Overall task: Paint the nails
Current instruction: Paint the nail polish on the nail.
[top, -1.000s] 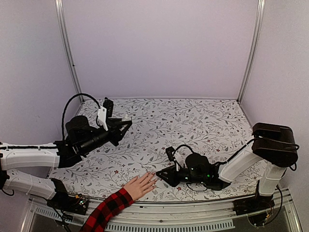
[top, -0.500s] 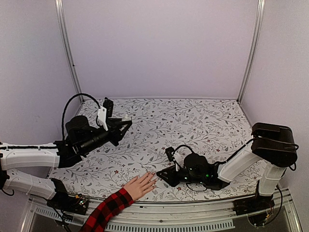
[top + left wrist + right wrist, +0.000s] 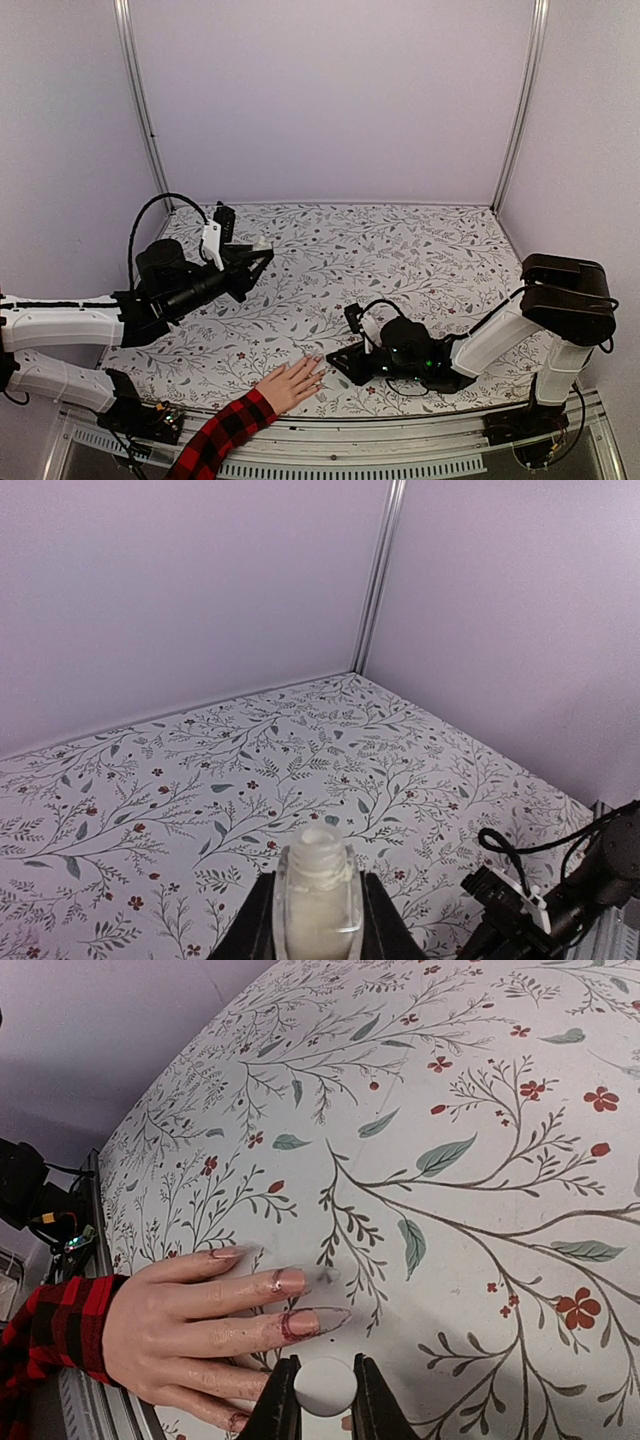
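A light-skinned hand with a red-and-black plaid sleeve lies flat at the table's near edge, fingers pointing right. Its long glossy nails show in the right wrist view, with reddish marks at their bases. My right gripper is low, just right of the fingertips. It is shut on a round white cap, which sits just below the middle nail. My left gripper is raised at the left. It is shut on a small clear uncapped bottle with pale liquid inside.
The floral table cover runs to lilac walls with metal posts at the back corners. The right arm and its cable show low right in the left wrist view. A metal rail runs along the near edge.
The right gripper has shifted very slightly to the right beside the fingertips. The hand and the left arm have not moved.
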